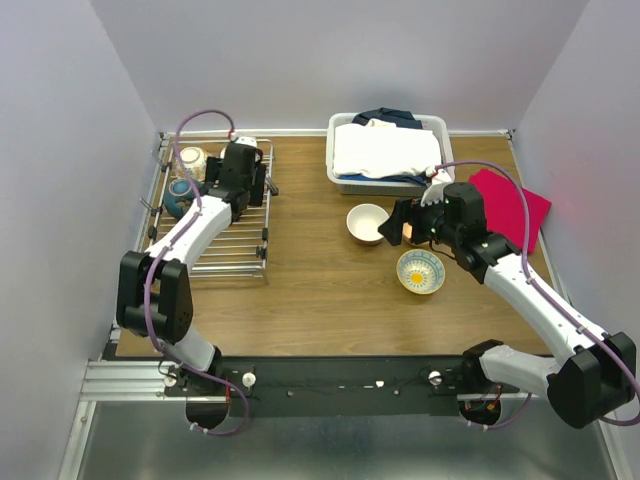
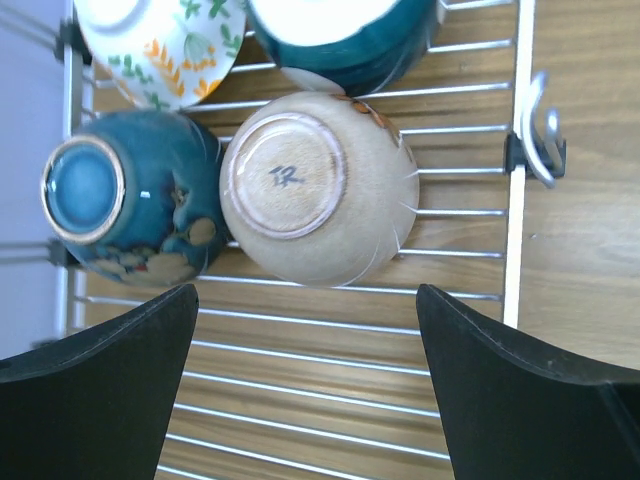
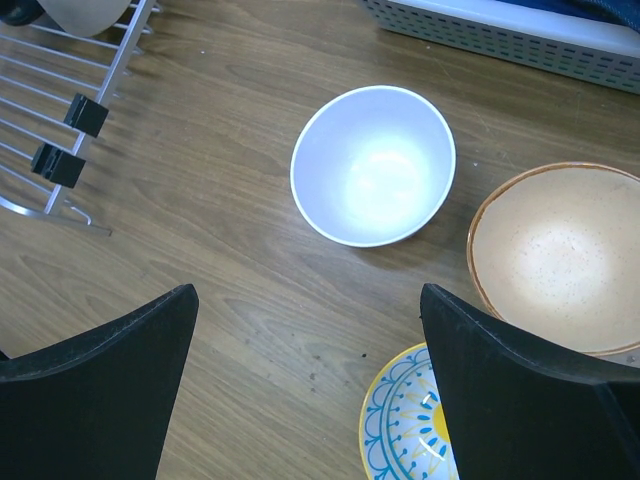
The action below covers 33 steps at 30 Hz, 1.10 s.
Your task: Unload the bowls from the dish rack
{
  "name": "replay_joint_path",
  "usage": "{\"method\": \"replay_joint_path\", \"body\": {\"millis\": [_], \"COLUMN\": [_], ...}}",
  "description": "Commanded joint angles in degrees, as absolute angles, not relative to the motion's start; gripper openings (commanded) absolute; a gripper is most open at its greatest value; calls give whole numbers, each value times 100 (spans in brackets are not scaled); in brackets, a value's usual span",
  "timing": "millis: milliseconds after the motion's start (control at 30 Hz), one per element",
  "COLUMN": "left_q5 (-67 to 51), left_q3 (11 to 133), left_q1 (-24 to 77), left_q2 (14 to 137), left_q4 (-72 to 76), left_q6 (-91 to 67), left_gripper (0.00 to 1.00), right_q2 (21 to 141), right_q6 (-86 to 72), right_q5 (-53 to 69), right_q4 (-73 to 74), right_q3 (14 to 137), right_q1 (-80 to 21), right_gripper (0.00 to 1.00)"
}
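Observation:
The silver wire dish rack (image 1: 232, 245) lies at the left of the table. In the left wrist view several bowls sit upside down on the dish rack (image 2: 330, 330): a cream bowl (image 2: 315, 190), a dark blue bowl (image 2: 130, 200), a floral bowl (image 2: 160, 45) and a teal bowl (image 2: 345, 40). My left gripper (image 2: 305, 380) is open and empty, hovering over the rack just short of the cream bowl; it also shows in the top view (image 1: 236, 165). My right gripper (image 1: 395, 226) is open and empty above the table. Near it stand a white bowl (image 3: 372, 165), a tan bowl (image 3: 560, 255) and a blue-and-yellow patterned bowl (image 3: 405, 425), all upright.
A white laundry basket (image 1: 345, 183) with folded cloth stands at the back centre. A red cloth (image 1: 515, 208) lies at the right. The rack's corner with black clips (image 3: 70, 110) shows left of the white bowl. Walls close in the table on three sides.

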<state>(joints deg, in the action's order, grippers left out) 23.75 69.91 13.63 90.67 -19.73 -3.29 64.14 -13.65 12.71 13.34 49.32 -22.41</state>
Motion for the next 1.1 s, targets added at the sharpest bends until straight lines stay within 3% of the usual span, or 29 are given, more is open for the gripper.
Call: {"method": "replay_joint_path", "body": {"millis": [0, 233, 567, 1067], "left_q5": [3278, 3340, 3524, 4403], "left_q3": [7058, 7101, 7128, 6680], "left_q1": [1678, 1872, 1925, 2092], "left_q2": [9448, 9993, 10529, 11144], "left_q4": [-1460, -1300, -1389, -229], "left_q6": [1271, 2205, 2241, 2883], "left_gripper": [99, 99, 99, 99], "right_q2": [6328, 6372, 6486, 6609], "right_q6": [-1274, -1257, -1187, -1195], "right_q5": [1187, 1125, 1107, 1204], "right_q4": [1362, 1555, 1714, 1740], "right_q3": [4869, 4975, 5124, 5194], "right_q1": [-2250, -2241, -2250, -2250], "right_gripper": [100, 100, 100, 100]}}
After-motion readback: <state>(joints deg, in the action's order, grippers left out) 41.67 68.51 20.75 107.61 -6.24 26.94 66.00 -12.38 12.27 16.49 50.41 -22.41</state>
